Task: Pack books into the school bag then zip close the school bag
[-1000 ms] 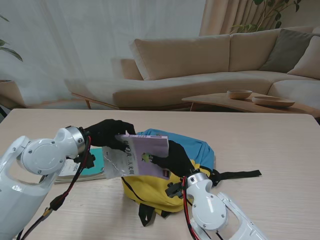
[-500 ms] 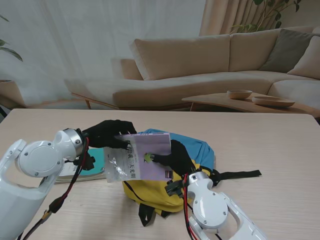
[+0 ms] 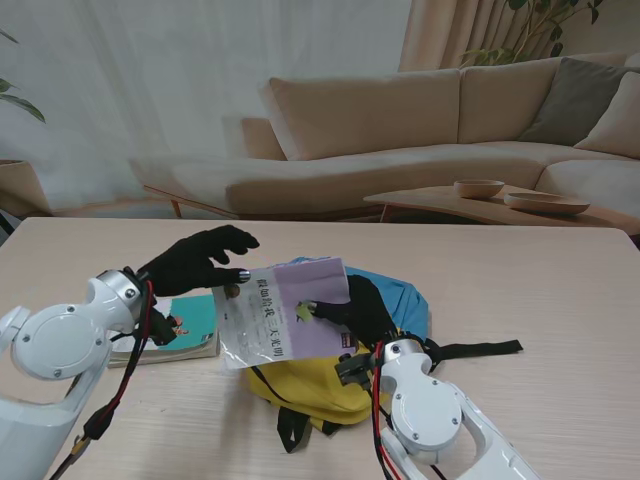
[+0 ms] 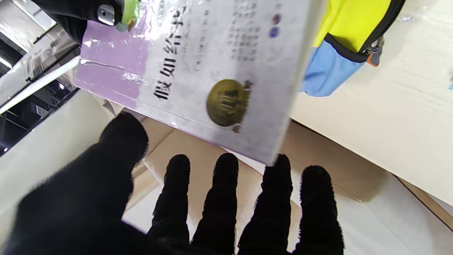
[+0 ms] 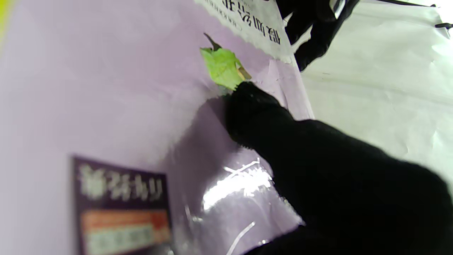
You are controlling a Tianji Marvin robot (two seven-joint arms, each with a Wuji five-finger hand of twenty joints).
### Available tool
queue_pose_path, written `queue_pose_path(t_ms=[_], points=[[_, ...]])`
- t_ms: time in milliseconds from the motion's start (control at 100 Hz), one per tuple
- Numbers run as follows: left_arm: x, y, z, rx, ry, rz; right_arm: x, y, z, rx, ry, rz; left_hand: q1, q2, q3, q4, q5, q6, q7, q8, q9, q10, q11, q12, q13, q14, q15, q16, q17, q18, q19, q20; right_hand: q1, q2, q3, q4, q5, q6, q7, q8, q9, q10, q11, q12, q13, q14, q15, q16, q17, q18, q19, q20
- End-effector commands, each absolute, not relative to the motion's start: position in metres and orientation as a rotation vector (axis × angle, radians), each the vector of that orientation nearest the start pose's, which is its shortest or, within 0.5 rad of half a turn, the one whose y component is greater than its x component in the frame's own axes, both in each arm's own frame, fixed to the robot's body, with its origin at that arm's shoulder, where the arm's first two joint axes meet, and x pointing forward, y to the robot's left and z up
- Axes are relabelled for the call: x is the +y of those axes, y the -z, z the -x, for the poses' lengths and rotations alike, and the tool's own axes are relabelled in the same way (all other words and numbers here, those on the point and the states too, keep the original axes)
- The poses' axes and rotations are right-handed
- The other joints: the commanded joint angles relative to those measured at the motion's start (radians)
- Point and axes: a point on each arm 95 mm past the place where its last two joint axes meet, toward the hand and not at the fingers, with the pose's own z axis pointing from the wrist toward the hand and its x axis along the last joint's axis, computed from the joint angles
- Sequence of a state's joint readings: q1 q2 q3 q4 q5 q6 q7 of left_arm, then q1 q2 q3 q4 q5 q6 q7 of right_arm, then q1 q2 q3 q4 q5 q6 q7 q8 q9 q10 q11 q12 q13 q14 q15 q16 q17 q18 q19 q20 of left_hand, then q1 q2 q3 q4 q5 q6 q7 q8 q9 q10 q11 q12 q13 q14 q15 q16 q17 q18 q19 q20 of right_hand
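The purple and white book (image 3: 290, 315) is shiny in its plastic wrap, with a green leaf and a gold round sticker on it, and the right hand (image 3: 362, 308) pinches it over the yellow and blue school bag (image 3: 335, 375) on the table (image 3: 540, 290). A second ago the left hand (image 3: 197, 260) gripped the book's top corner, but now its fingers are spread wide and one fingertip just touches the book's edge, and the book has tipped flatter. Big black Chinese words run down the white part, clear enough for me to read, and a teal book (image 3: 180, 330) lies by the left arm.
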State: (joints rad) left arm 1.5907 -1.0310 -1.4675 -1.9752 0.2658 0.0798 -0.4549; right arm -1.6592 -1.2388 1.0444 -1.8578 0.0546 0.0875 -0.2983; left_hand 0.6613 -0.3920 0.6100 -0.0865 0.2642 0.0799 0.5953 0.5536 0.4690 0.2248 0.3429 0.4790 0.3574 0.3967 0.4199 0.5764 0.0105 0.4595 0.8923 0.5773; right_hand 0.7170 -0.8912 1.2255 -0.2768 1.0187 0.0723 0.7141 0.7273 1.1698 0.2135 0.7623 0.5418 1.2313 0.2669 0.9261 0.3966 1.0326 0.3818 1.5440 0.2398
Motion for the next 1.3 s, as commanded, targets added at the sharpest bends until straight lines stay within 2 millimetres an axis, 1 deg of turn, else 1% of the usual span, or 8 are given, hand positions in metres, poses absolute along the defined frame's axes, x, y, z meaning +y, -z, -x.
queue_pose_path(t_ms=[0, 330, 810, 850, 960, 1060, 1160, 1290], points=[[0.016, 0.192, -0.384, 1.403, 1.950, 1.735, 0.111, 0.271, -0.350, -0.471, 2.205, 2.086, -0.040, 0.028, -0.030, 0.022, -0.029, -0.008, -0.010, -0.023, -0.032, -0.016, -0.006, -0.021, -0.030, -0.024, -0.026, -0.022, -0.023, -0.017, -0.035, -0.008, 0.149, 0.081, 0.122, 0.003, 0.220, -0.227, 0.242, 0.177, 0.015, 0.015, 0.023, 0.019, 0.063, 0.017, 0.035, 0.010, 0.054, -0.053, 0.064, 0.013], [0.024, 0.212, -0.378, 1.206, 1.964, 1.893, 0.092, 0.256, -0.363, -0.329, 2.299, 2.081, -0.035, 0.024, -0.039, 0.023, -0.028, -0.002, -0.019, -0.039, -0.040, -0.017, -0.013, -0.024, -0.039, -0.022, -0.049, -0.022, -0.032, -0.027, -0.079, 0.002, 0.149, 0.081, 0.121, 0.003, 0.224, -0.229, 0.239, 0.193, 0.014, 0.013, 0.022, 0.020, 0.063, 0.019, 0.032, 0.007, 0.054, -0.054, 0.062, 0.013], [-0.003, 0.237, -0.386, 1.046, 2.010, 2.114, 0.085, 0.245, -0.368, -0.207, 2.311, 2.058, -0.023, -0.008, 0.020, 0.016, -0.034, 0.027, 0.007, -0.041, -0.044, -0.013, 0.027, -0.001, -0.028, -0.015, -0.017, -0.003, -0.012, -0.036, -0.054, 0.040, 0.151, 0.083, 0.123, 0.003, 0.231, -0.232, 0.241, 0.220, 0.012, 0.012, 0.023, 0.022, 0.064, 0.016, 0.030, 0.006, 0.053, -0.055, 0.061, 0.013], [-0.001, 0.236, -0.386, 1.040, 2.011, 2.104, 0.085, 0.245, -0.368, -0.217, 2.312, 2.058, -0.023, -0.009, 0.024, 0.014, -0.049, 0.024, 0.030, -0.029, -0.054, -0.017, 0.038, 0.007, -0.034, -0.016, -0.013, -0.001, -0.014, -0.038, -0.050, 0.042, 0.151, 0.085, 0.124, 0.001, 0.233, -0.232, 0.248, 0.253, 0.011, 0.012, 0.024, 0.025, 0.063, 0.016, 0.031, 0.006, 0.052, -0.056, 0.061, 0.013], [0.003, 0.233, -0.386, 1.036, 2.011, 2.056, 0.084, 0.246, -0.369, -0.230, 2.312, 2.059, -0.022, -0.011, 0.030, 0.015, -0.118, 0.011, 0.051, -0.010, -0.088, -0.036, 0.057, 0.026, -0.050, -0.028, -0.009, 0.003, -0.020, -0.047, -0.044, 0.047, 0.152, 0.086, 0.124, 0.001, 0.237, -0.234, 0.248, 0.266, 0.007, 0.012, 0.027, 0.028, 0.063, 0.015, 0.031, 0.006, 0.052, -0.056, 0.061, 0.013], [0.007, 0.230, -0.385, 1.038, 2.006, 2.027, 0.084, 0.246, -0.369, -0.227, 2.310, 2.058, -0.031, -0.009, 0.022, 0.017, -0.120, 0.007, -0.183, -0.158, -0.154, -0.058, 0.051, 0.028, -0.074, -0.037, -0.017, 0.001, -0.028, -0.059, -0.049, 0.048, 0.152, 0.086, 0.124, 0.001, 0.239, -0.235, 0.247, 0.272, 0.006, 0.011, 0.028, 0.029, 0.062, 0.015, 0.031, 0.006, 0.051, -0.056, 0.060, 0.013], [0.008, 0.230, -0.385, 1.026, 2.000, 2.031, 0.085, 0.246, -0.368, -0.219, 2.309, 2.058, -0.054, -0.019, 0.016, 0.012, -0.123, 0.022, -0.310, -0.209, -0.180, -0.057, 0.036, 0.019, -0.088, -0.037, -0.030, -0.005, -0.034, -0.061, -0.062, 0.044, 0.152, 0.085, 0.125, 0.001, 0.240, -0.236, 0.245, 0.280, 0.006, 0.012, 0.028, 0.028, 0.062, 0.015, 0.031, 0.006, 0.047, -0.053, 0.062, 0.014], [0.007, 0.233, -0.385, 1.040, 1.997, 2.075, 0.086, 0.245, -0.368, -0.204, 2.311, 2.054, -0.081, -0.038, 0.010, -0.003, -0.115, 0.035, -0.274, -0.171, -0.162, -0.036, 0.015, 0.000, -0.097, -0.038, -0.056, -0.021, -0.039, -0.066, -0.087, 0.034, 0.152, 0.088, 0.124, 0.001, 0.241, -0.238, 0.241, 0.290, 0.007, 0.010, 0.029, 0.027, 0.062, 0.014, 0.031, 0.006, 0.047, -0.057, 0.064, 0.016]])
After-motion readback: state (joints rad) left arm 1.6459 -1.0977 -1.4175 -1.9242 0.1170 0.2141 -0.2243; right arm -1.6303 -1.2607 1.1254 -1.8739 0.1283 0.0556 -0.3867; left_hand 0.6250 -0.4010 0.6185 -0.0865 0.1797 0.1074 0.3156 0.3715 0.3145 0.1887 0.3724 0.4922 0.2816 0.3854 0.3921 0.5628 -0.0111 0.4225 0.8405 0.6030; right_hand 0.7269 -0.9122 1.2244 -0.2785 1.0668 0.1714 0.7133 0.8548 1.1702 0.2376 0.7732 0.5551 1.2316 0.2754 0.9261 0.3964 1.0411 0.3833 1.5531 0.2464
